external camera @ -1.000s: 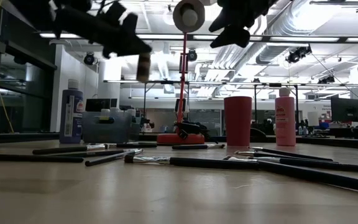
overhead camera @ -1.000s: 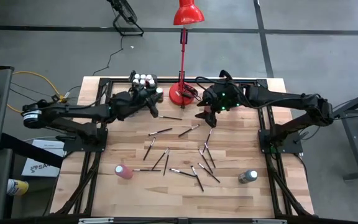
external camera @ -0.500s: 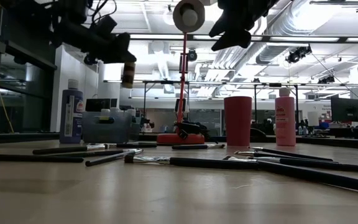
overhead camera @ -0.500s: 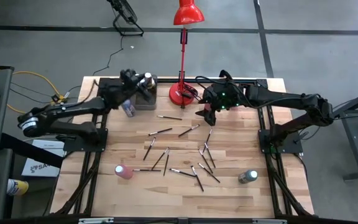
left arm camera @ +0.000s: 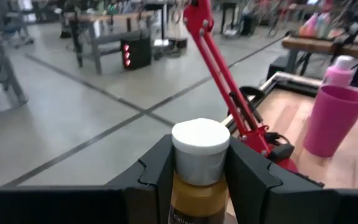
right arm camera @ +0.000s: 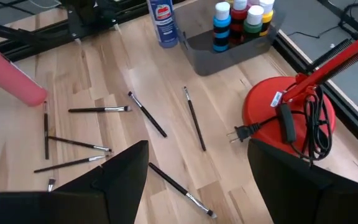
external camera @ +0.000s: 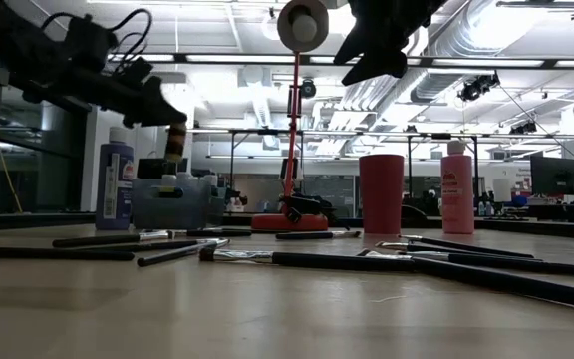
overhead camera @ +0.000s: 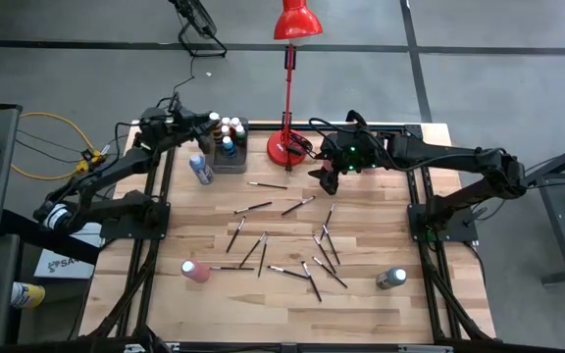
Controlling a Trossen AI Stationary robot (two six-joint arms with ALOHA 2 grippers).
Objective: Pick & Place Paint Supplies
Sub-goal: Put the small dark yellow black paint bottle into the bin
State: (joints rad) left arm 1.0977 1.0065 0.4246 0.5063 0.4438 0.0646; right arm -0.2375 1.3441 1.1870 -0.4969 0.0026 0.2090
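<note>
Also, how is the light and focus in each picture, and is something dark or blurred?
Low view: ceiling lamps glare behind, so both arms and the nearest paintbrush look like dark shapes. Left wrist view: the held paint bottle in the left hand is sharp, the room behind is soft. High view: even light, short shadows. Right wrist view: the right hand's fingers are black and blurred.

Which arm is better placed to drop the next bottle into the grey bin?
Left. The left gripper already clamps a white-capped bottle and hangs beside the grey bin. The right gripper is open and empty, above the brushes.
</note>
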